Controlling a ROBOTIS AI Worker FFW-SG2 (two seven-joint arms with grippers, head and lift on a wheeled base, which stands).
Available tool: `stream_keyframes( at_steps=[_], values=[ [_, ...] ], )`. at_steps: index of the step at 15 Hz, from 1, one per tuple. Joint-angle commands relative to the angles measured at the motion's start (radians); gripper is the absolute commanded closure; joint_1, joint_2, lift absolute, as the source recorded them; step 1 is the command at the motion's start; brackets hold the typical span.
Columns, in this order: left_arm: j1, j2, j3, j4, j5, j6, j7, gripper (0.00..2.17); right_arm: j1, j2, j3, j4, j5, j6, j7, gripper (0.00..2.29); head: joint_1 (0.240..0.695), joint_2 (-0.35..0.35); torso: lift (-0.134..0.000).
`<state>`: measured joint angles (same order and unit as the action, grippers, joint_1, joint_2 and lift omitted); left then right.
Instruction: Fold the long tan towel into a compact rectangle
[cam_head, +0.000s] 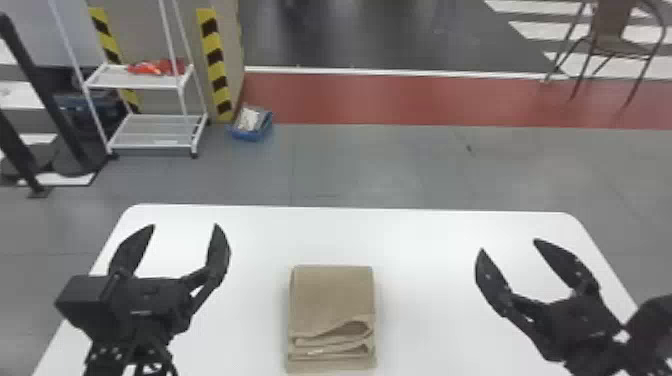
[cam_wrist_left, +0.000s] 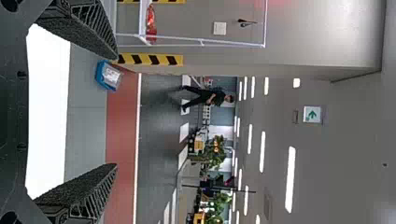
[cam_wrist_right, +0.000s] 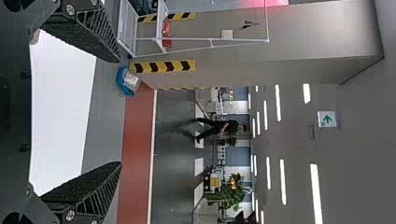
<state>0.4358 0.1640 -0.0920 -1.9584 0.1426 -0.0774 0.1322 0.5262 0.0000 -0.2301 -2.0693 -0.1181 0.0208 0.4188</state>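
Note:
The tan towel (cam_head: 332, 300) lies folded into a compact, roughly rectangular stack at the middle of the white table's near part. Several layers show on its near side, with a small loop bulging at the right. My left gripper (cam_head: 185, 226) stands open to the towel's left, nothing between its fingers. To the towel's right, my right gripper (cam_head: 507, 245) is open too, apart from the cloth. In the left wrist view the left gripper (cam_wrist_left: 116, 111) has its fingers wide apart. The right wrist view has the right gripper (cam_wrist_right: 120, 112) spread the same way.
The white table (cam_head: 420, 235) has rounded far corners. Beyond it, on the floor, are a white wire rack (cam_head: 155, 131), a blue bin (cam_head: 251, 131) and black posts at the left. A brown chair (cam_head: 612, 42) stands far off at the right.

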Motion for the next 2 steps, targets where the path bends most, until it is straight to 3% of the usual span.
stream_keyframes(
  at_steps=[1, 2],
  values=[
    [0.001, 0.000, 0.000, 0.001, 0.000, 0.000, 0.000, 0.07, 0.002, 0.001, 0.000, -0.002, 0.000, 0.000, 0.000, 0.11, 0.695, -0.048, 0.000],
    [0.001, 0.000, 0.000, 0.001, 0.000, -0.003, 0.000, 0.07, 0.003, 0.001, 0.000, -0.002, 0.000, 0.000, 0.000, 0.11, 0.695, -0.048, 0.000]
  ],
)
